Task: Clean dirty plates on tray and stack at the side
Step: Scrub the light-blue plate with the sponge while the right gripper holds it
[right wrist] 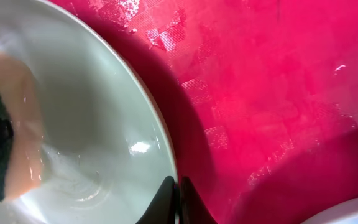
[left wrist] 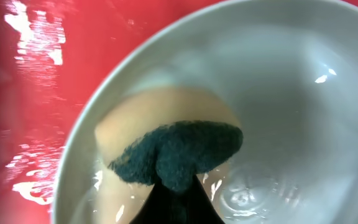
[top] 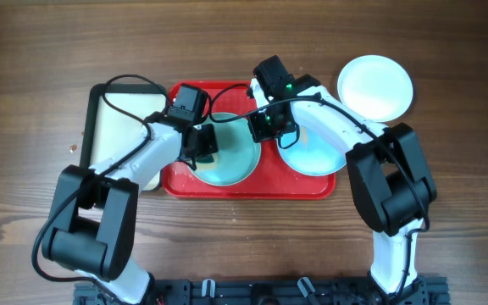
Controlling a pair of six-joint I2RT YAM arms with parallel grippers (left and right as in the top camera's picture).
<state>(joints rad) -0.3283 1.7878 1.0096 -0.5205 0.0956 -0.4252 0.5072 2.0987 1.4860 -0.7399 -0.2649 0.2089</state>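
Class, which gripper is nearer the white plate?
Right. The right gripper pinches the right rim of the left blue plate, nearer the white plate; the left gripper holds a sponge over that plate's left side, farther.

Overhead looks straight down; both wrist views sit close over the same pale blue plate (top: 234, 163) (left wrist: 291, 93) (right wrist: 92, 112).

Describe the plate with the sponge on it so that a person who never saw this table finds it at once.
Find the red tray; two pale blue plates lie in it. The sponged plate is the one nearer the cream tray. Unlike the other blue plate, it has a sponge pressed on it by the left gripper, and the right gripper pinches its rim.
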